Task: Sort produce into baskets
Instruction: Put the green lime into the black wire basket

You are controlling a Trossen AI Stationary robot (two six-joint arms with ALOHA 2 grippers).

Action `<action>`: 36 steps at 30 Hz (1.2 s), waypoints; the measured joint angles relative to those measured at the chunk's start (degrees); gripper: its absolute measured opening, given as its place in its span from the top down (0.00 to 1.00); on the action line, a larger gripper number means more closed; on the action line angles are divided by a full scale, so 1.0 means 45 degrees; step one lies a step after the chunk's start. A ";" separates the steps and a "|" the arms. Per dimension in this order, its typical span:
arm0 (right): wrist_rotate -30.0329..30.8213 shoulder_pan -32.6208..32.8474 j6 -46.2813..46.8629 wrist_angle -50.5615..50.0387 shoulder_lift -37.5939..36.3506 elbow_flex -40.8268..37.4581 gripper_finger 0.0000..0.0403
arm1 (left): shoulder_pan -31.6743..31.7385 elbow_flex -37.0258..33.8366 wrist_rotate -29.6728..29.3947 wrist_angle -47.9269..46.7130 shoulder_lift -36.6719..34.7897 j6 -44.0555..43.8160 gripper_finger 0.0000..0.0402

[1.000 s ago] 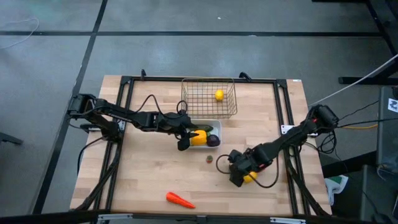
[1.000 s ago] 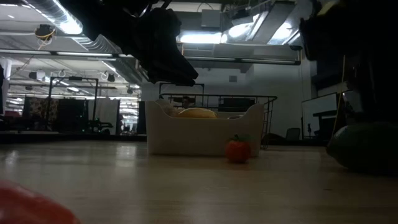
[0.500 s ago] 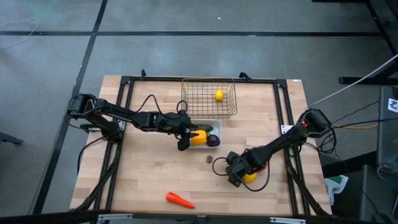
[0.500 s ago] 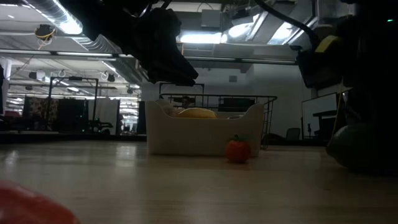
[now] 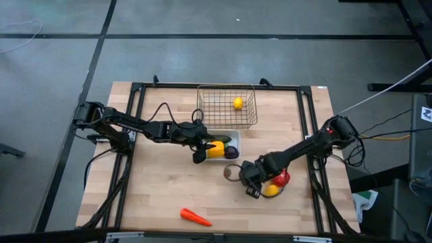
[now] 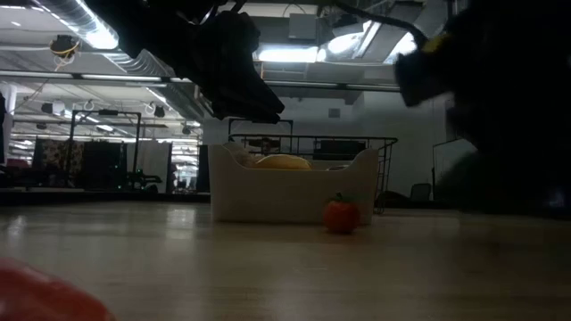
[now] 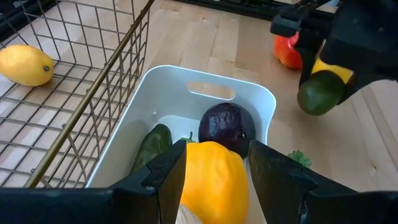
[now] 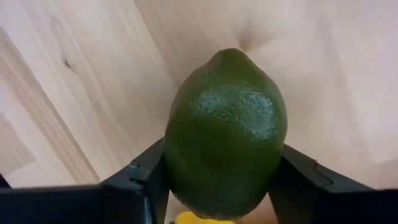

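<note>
A dark green lime [image 8: 225,134] sits between the fingers of my right gripper [image 5: 247,181], which points steeply down at the table's right middle. A red tomato [image 5: 281,178] and a yellow lemon [image 5: 271,191] lie just right of it. My left gripper [image 5: 202,151] reaches over the white tray [image 5: 235,135] from the left and is part open above a yellow-orange piece of produce [image 7: 211,177]. A purple ball [image 7: 227,124] and a green pepper [image 7: 152,146] lie in the tray. The wire basket [image 5: 227,108] holds one lemon [image 5: 237,103]. My left gripper hovers over the yellow-orange piece without holding it, coming from the table's left and slanting down. The piece sits low inside the tray; whether it rests on the floor cannot be told. My right gripper has the lime's widest part [image 8: 174,165] pinched between its two fingers from above. The lime's long axis lies across the fingers. Whether it still rests on the table cannot be told.
A small red-orange fruit with a green top [image 6: 341,215] lies on the table just in front of the tray. An orange carrot [image 5: 194,216] lies near the front edge. Bare wood spreads across the near left of the table.
My right gripper has moved toward the table's left, rolled at the wrist and come over the lime. This has uncovered the red tomato beside the lemon.
</note>
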 joint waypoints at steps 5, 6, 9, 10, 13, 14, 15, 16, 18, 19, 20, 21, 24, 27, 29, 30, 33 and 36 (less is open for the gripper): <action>0.0158 -0.1024 -0.2515 -0.1876 -0.0010 0.1609 0.43 | 0.0000 0.0000 -0.0005 0.0000 0.0000 -0.0001 0.58; 0.0285 -0.1235 -0.3070 -0.2289 -0.0013 0.1979 0.43 | 0.0000 0.0000 0.0000 0.0000 0.0000 0.0000 0.58; 0.0777 -0.1892 -0.4824 -0.3532 -0.0019 0.3097 0.43 | 0.0000 0.0000 0.0000 0.0000 0.0000 0.0058 0.58; 0.0997 -0.2118 -0.5386 -0.3926 -0.0019 0.3475 0.42 | 0.0000 0.0000 -0.0001 -0.0001 -0.0007 0.0058 0.58; 0.1800 -0.2830 -0.6936 -0.4857 -0.0024 0.4515 0.42 | 0.0000 0.0000 -0.0005 0.0005 -0.0153 0.0077 0.58; 0.2090 -0.3078 -0.7466 -0.5044 -0.0024 0.4825 0.42 | 0.0000 0.0000 -0.0003 -0.0004 -0.0251 0.0110 0.58; 0.2346 -0.3337 -0.7948 -0.5173 -0.0024 0.5112 0.42 | 0.0000 0.0002 -0.0004 0.0003 -0.0329 0.0126 0.58; 0.2619 -0.3600 -0.8441 -0.5266 -0.0024 0.5381 0.42 | 0.0000 0.0005 0.0000 -0.0010 -0.0470 0.0126 0.58; 0.3150 -0.4160 -0.9407 -0.5284 -0.0024 0.5817 0.42 | 0.0000 0.0008 -0.0001 -0.0178 -0.0789 0.0126 0.58; 0.3407 -0.4442 -0.9837 -0.5243 -0.0024 0.5992 0.42 | 0.0002 0.0010 -0.0005 -0.0341 -0.0992 0.0127 0.58; 0.3611 -0.4724 -1.0294 -0.5192 -0.0024 0.6134 0.42 | 0.0005 0.0010 -0.0005 -0.0509 -0.1185 0.0131 0.58; 0.3834 -0.5046 -1.0720 -0.5096 -0.0024 0.6245 0.42 | 0.0005 0.0010 -0.0005 -0.0629 -0.1386 0.0139 0.58; 0.4323 -0.6018 -1.1896 -0.4431 -0.0039 0.6313 0.42 | 0.0005 0.0010 -0.0005 -0.1025 -0.1981 0.0141 0.58; 0.4348 -0.7016 -1.2821 -0.3655 -0.0034 0.6274 0.42 | 0.0010 0.0015 -0.0005 -0.1134 -0.2463 0.0141 0.58; 0.4297 -0.7648 -1.3335 -0.3148 -0.0024 0.6189 0.42 | 0.0010 0.0015 -0.0005 -0.1138 -0.2700 0.0141 0.58; 0.4210 -0.7946 -1.3550 -0.2964 -0.0015 0.6132 0.42 | 0.0010 0.0015 -0.0005 -0.1160 -0.2793 0.0141 0.58; 0.3833 -0.8781 -1.3902 -0.2178 -0.0015 0.5924 0.42 | 0.0010 0.0015 -0.0005 -0.1113 -0.2989 0.0141 0.58; 0.3069 -0.9514 -1.3896 -0.1385 -0.0015 0.5639 0.42 | 0.0010 0.0015 -0.0008 -0.1174 -0.2971 0.0141 0.58</action>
